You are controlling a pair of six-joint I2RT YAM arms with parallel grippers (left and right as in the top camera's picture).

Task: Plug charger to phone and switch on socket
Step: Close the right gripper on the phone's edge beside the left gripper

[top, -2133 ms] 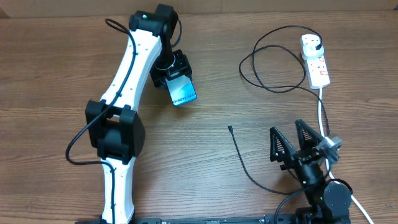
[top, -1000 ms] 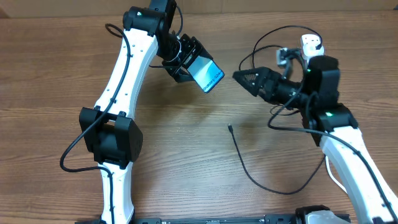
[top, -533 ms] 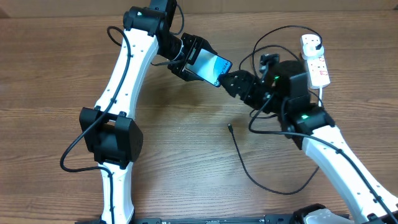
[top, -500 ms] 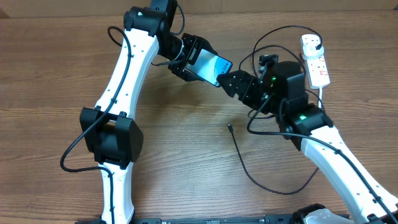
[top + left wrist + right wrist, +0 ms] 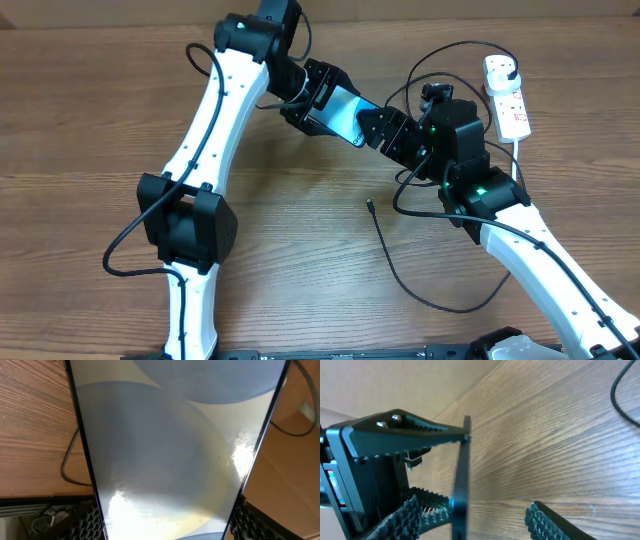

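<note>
Both arms have swung toward each other since two seconds back. The right arm was folded low at the near edge and now reaches across the table (image 5: 90,130), and the left arm has carried the phone (image 5: 342,110) over to meet it. The left gripper (image 5: 320,98) is clamped tight on the phone. The right gripper (image 5: 372,128) is spread wide. In its own camera the phone's thin edge sits between its two fingers, and I cannot tell if they touch it yet. The socket (image 5: 508,100) lies at the back right with the white plug (image 5: 513,70) in it. No box or bowl is here, so that is the only thing holding something. The charger (image 5: 400,270) lies loose on the wood, with its little tip (image 5: 370,206) near the middle and in no hand. If the right fingers close too fast, I think they could bump the phone crooked or knock it out of the left grip.
</note>
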